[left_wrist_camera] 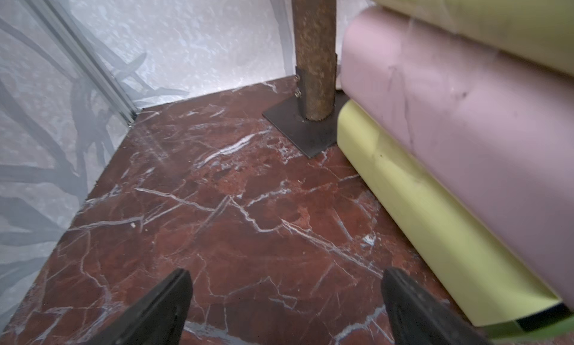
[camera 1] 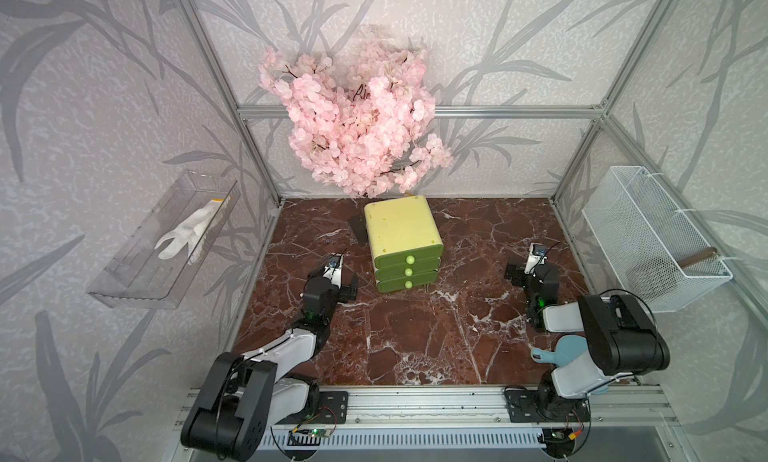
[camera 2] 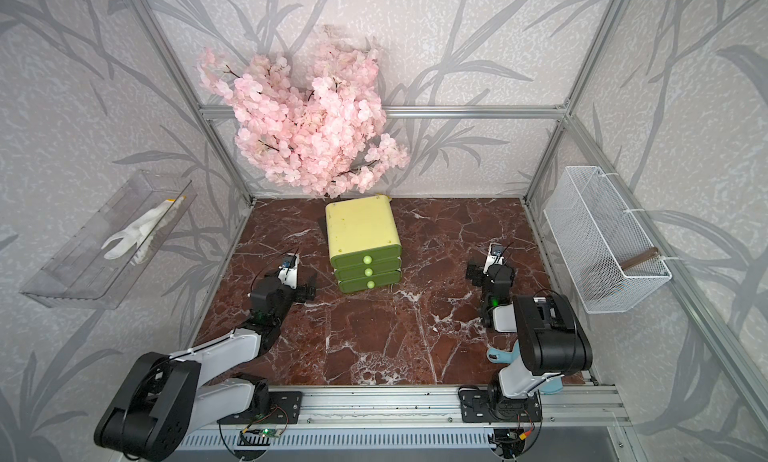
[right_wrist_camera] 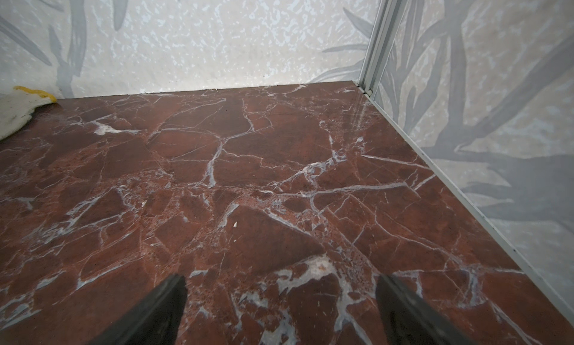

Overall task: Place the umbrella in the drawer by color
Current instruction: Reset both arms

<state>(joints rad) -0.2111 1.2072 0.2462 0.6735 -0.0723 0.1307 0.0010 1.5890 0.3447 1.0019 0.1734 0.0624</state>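
Left claw (left_wrist_camera: 285, 276) and right claw (right_wrist_camera: 281, 279) both spread apart, empty, low over desk (camera 1: 415, 335); blue dustpan-like item near front edge, half hidden under right arm (camera 1: 615, 339); probably light, slippery plastic; take thin handle end; drawers (camera 1: 405, 268) shut.

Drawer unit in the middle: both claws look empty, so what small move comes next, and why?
Probably the left gripper should draw back to the left, away from the drawer unit. All three drawers are shut; it and the right gripper are open and empty, and it hangs beside the unit. A blue item, perhaps a dustpan, lies half hidden under the right arm.
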